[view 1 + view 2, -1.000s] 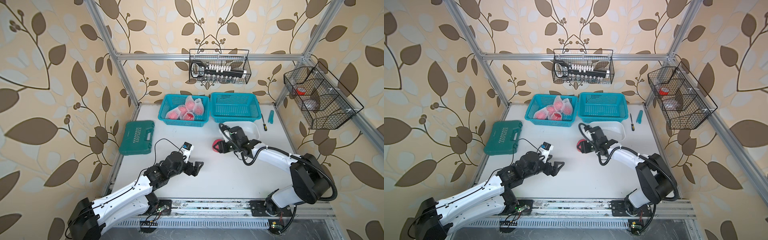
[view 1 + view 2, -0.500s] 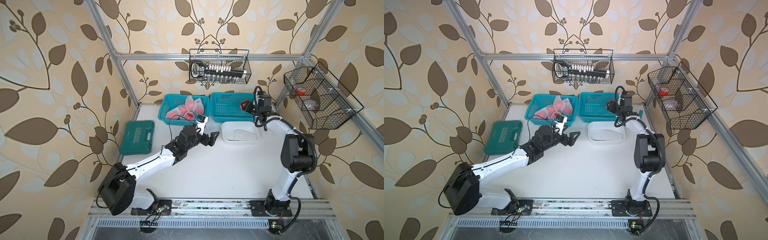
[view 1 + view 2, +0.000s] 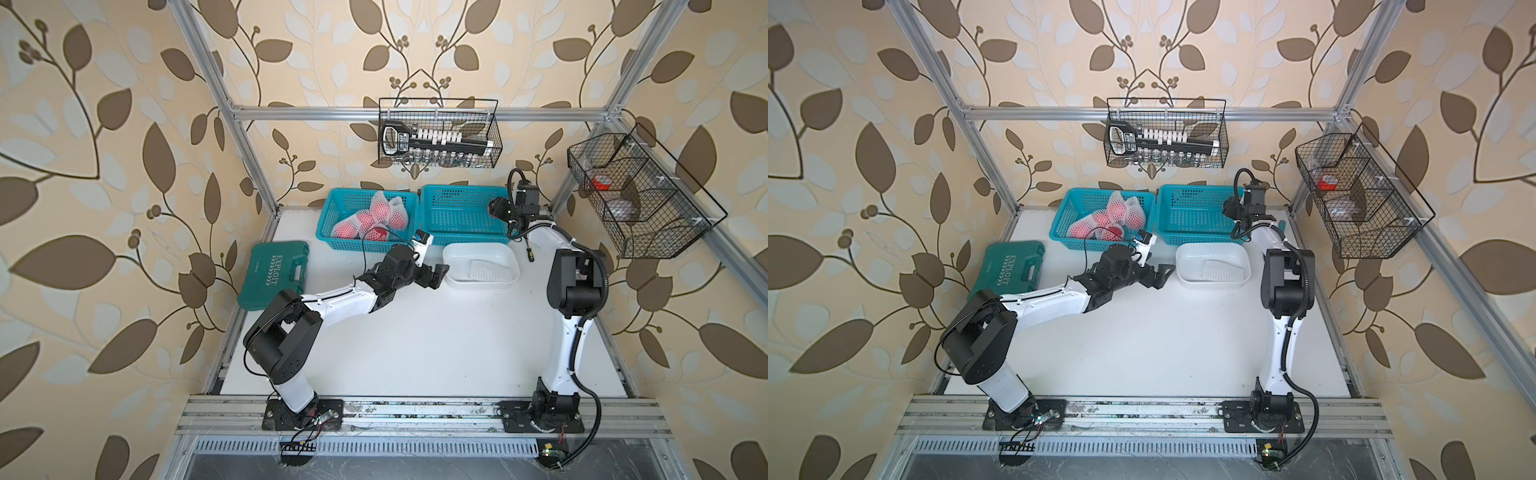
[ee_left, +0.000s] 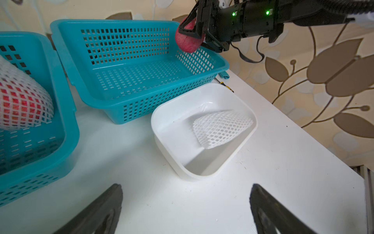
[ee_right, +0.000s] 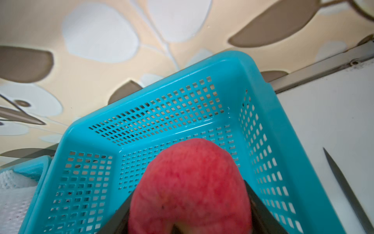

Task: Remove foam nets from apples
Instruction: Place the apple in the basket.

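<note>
Apple (image 5: 190,186) (bare) sits clamped in right end effector (image 4: 190,35) over teal basket (image 5: 162,113); left end effector (image 4: 186,188) spread wide.

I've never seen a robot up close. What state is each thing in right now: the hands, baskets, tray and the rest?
left hand, open, empty
right hand, shut on the bare apple
bare apple, net off, held above the empty basket
empty basket, nothing inside
other basket, holding netted apples
netted apples, nets on
white tray, holding one foam net
foam net, off its apple, empty
tool case, closed
</note>
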Motion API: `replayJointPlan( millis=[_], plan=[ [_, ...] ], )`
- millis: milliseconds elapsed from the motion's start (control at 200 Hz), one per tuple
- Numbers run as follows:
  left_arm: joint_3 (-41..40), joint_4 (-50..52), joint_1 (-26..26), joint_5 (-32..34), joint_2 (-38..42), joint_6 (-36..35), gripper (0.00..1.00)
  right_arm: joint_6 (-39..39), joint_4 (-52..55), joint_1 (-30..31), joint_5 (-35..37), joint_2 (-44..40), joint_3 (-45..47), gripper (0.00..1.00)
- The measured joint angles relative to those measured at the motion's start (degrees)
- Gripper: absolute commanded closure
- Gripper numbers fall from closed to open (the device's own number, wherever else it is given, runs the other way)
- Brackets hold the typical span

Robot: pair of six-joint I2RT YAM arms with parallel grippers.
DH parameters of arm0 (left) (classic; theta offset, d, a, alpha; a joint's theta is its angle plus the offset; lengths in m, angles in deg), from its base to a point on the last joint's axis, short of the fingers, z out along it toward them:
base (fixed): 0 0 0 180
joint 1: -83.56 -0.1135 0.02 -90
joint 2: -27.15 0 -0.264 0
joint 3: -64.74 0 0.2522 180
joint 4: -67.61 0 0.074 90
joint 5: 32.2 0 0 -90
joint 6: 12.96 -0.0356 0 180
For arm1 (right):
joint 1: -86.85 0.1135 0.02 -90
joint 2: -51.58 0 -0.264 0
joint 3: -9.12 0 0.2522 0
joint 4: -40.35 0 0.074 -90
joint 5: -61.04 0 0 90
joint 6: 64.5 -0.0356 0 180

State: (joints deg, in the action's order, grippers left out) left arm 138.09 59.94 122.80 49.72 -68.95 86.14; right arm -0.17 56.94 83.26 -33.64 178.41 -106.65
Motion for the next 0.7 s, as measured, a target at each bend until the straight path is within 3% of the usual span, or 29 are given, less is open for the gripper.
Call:
replayJointPlan(
  millis=[245, 415, 470, 585, 700],
  plan=[
    [0.9, -0.6, -3.8, -1.4, 0.8, 0.8, 0.01, 0.0, 1.1, 0.0, 0.0, 3.8, -2.7, 0.54],
    [0.9, 0.9, -6.0, -0.2, 2.2, -0.2, 0.01, 0.6, 1.8, 0.0, 0.8, 4.7, -3.4, 0.44],
    [0.9, 1.1, -6.3, 0.2, 2.3, -0.6, 0.01, 0.9, 1.9, 0.0, 1.1, 4.9, -3.8, 0.36],
    [0.9, 1.7, -6.9, 0.6, 2.3, -1.4, 0.01, 1.5, 1.8, 0.0, 1.3, 4.9, -4.2, 0.33],
    [0.9, 2.0, -7.5, 0.5, 2.3, -1.9, 0.01, 1.7, 1.8, 0.1, 1.5, 5.3, -4.6, 0.21]
  ],
)
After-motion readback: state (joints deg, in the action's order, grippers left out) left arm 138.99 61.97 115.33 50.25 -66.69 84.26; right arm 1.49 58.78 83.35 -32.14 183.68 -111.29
